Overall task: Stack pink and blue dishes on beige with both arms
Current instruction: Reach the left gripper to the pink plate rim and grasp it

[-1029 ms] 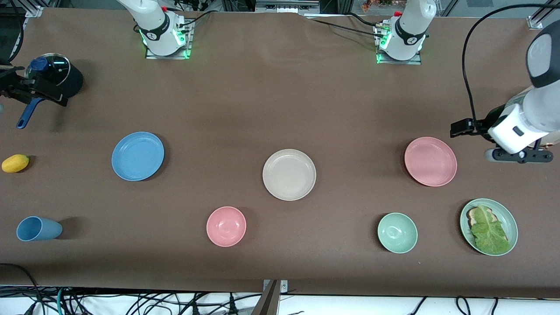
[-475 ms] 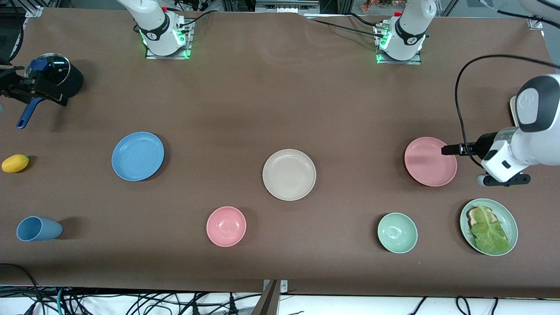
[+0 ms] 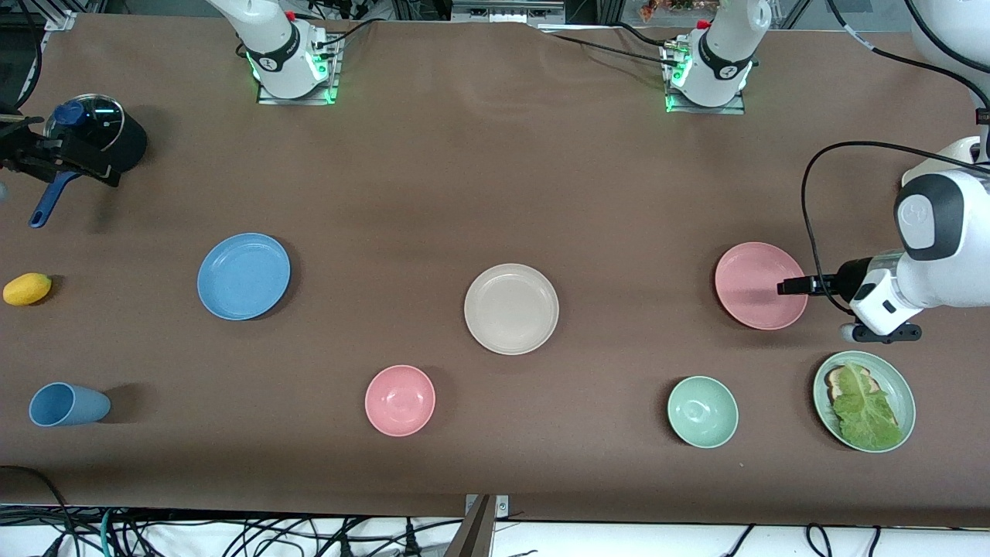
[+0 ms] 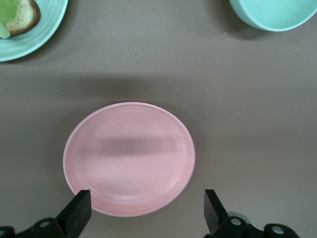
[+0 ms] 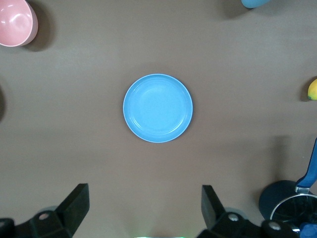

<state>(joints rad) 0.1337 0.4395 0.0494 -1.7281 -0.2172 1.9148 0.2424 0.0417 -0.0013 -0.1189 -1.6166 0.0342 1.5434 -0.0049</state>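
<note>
Three plates lie in a row on the brown table. The blue plate (image 3: pixel 244 276) (image 5: pixel 157 108) is toward the right arm's end, the beige plate (image 3: pixel 511 309) in the middle, and the pink plate (image 3: pixel 761 285) (image 4: pixel 129 158) toward the left arm's end. My left gripper (image 3: pixel 790 287) (image 4: pixel 146 213) is open and well above the pink plate's rim at the left arm's end, with nothing gripped. My right gripper (image 5: pixel 143 208) is open and empty, high above the table between its base and the blue plate. It is at the edge of the front view.
Nearer the front camera stand a pink bowl (image 3: pixel 400 400), a green bowl (image 3: pixel 702 411), a pale green plate (image 3: pixel 897 387) with bread and lettuce, and a blue cup (image 3: pixel 66 404) on its side. A yellow fruit (image 3: pixel 27 288) and a lidded black pot (image 3: pixel 97 139) sit at the right arm's end.
The left arm has swung down and in, bringing its open gripper from beside the pink plate to over its rim. The plates and the right arm have not moved.
</note>
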